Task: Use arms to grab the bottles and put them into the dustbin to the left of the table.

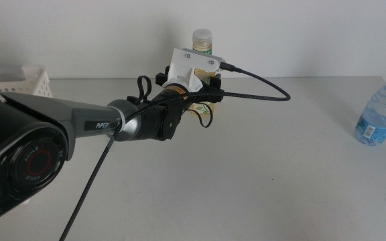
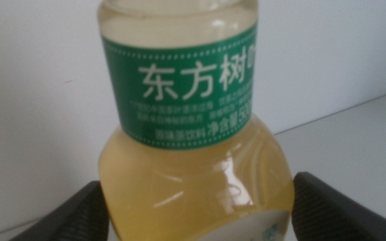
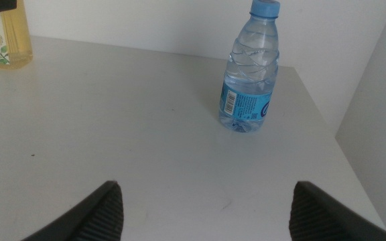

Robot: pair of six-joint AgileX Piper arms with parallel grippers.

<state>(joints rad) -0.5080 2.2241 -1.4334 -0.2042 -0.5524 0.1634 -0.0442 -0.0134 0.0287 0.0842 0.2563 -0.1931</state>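
The left tool stands open around the tea bottle, one jaw either side of its upper body; contact cannot be confirmed. The bottle stands upright at the back of the desk, well apart from the dustbin. Judged full, so fairly heavy, with smooth, slippery plastic walls; grip is best below the label. The right tool waits open, facing the water bottle.
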